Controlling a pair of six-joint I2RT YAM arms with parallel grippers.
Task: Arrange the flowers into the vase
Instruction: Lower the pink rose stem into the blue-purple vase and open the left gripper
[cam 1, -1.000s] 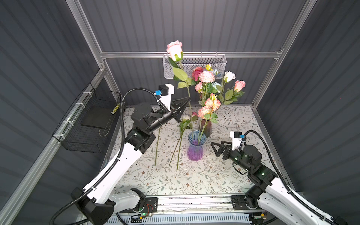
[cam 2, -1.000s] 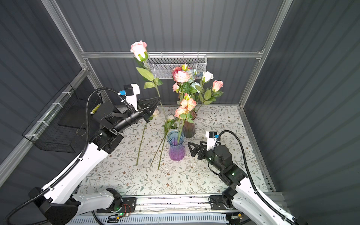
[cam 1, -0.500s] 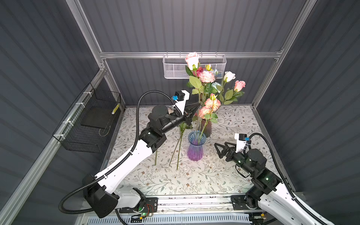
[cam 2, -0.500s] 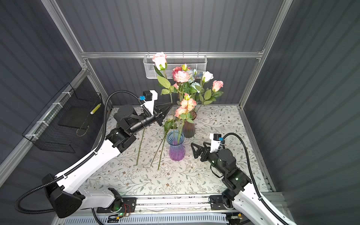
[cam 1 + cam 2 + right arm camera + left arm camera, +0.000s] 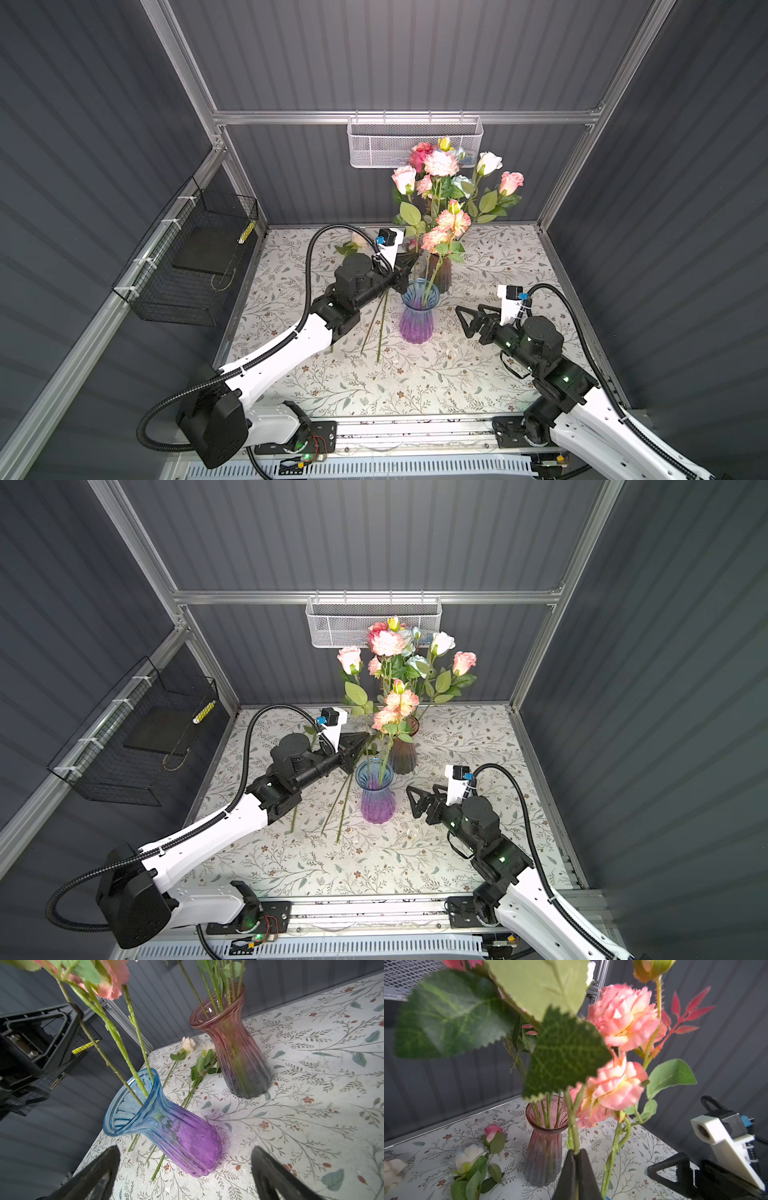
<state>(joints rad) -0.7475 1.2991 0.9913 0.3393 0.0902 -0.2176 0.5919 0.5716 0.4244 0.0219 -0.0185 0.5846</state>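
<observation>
In both top views, the left arm [image 5: 291,345] reaches forward and low, its left gripper [image 5: 409,266] clamped shut on a pink rose [image 5: 409,214] whose stem end sits in the blue-purple vase [image 5: 417,318]. The right arm [image 5: 557,374] crouches; the right gripper [image 5: 464,321], gaping and empty, faces the vase from just beside it.

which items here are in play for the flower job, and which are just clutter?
In play:
- left gripper, shut on a pink rose
- blue-purple vase
- pink vase with bouquet
- loose stems lying flat
- right gripper, open

Lying about:
- white mesh basket
- black wire basket
</observation>
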